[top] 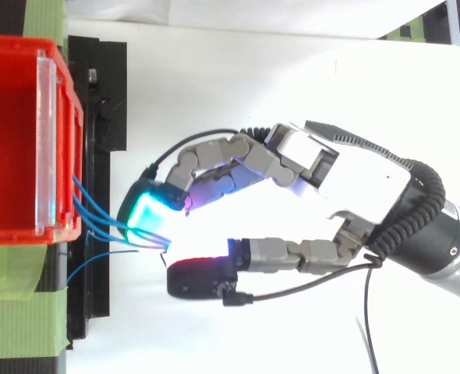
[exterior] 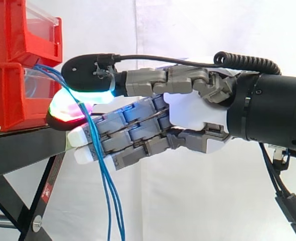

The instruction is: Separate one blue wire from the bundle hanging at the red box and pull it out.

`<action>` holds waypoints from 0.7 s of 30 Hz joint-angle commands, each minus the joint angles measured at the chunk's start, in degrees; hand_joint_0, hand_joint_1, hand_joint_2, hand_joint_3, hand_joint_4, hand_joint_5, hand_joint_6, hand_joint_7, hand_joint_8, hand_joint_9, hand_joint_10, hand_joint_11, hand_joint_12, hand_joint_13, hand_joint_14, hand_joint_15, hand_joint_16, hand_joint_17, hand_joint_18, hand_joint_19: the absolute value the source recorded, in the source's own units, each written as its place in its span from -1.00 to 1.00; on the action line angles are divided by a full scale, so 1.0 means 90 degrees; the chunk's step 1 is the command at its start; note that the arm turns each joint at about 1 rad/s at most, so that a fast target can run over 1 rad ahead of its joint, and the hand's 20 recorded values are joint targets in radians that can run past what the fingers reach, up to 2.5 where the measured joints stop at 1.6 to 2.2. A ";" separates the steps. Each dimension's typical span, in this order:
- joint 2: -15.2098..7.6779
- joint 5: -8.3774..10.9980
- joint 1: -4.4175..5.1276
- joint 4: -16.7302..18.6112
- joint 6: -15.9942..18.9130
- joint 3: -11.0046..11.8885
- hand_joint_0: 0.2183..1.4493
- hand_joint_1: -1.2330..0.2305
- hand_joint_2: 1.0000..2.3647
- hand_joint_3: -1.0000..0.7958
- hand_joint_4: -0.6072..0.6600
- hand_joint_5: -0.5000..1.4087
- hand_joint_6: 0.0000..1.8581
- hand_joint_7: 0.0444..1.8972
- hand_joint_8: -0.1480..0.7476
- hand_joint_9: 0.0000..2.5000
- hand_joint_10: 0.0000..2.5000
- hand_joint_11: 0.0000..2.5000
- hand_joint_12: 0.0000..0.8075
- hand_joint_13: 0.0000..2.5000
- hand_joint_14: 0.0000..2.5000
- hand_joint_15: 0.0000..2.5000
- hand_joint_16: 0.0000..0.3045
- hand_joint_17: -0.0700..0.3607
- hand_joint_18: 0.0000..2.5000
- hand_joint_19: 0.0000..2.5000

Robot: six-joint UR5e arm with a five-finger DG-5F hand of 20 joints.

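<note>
The blue wires (exterior: 109, 196) leave the front edge of the lower red bin (exterior: 12, 100) and pass between a green-glowing pad above and a red-glowing pad below. From there they hang down across the white tips. The fingers (exterior: 143, 83) pinch the wires there. The hand (exterior: 190, 113) reaches in level from the right, just off the black stand (exterior: 22, 145).

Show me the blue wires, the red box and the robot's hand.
blue wires (exterior: 112, 201), side view, on the loose hanging strands.
red box (exterior: 11, 98), side view, on its side wall.
hand (exterior: 188, 109), side view, on the white palm.
</note>
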 commanded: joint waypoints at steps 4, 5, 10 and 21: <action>0.0000 -0.0420 -0.0001 -0.0404 0.1747 0.0003 -0.40 -0.30 -0.91 0.17 0.28 -0.62 -0.09 -0.19 0.35 -0.26 -0.99 -0.63 0.24 -0.26 -0.99 -0.66 -0.63 -0.09 -0.31 -0.83; 0.0000 -0.0439 0.0008 -0.0482 0.1991 0.0003 -0.40 -0.30 -0.91 0.17 0.28 -0.62 -0.09 -0.19 0.35 -0.27 -0.99 -0.63 0.24 -0.26 -0.99 -0.66 -0.63 -0.09 -0.31 -0.83; 0.0000 -0.0576 0.0028 -0.0873 0.2958 -0.0007 -0.40 -0.30 -0.91 0.17 0.29 -0.62 -0.09 -0.19 0.35 -0.27 -0.99 -0.63 0.24 -0.26 -0.99 -0.66 -0.63 -0.09 -0.32 -0.83; 0.0000 -0.0654 0.0028 -0.1361 0.4150 0.0003 -0.40 -0.31 -0.91 0.17 0.27 -0.62 -0.09 -0.19 0.34 -0.27 -0.99 -0.63 0.24 -0.26 -0.99 -0.66 -0.63 -0.09 -0.32 -0.83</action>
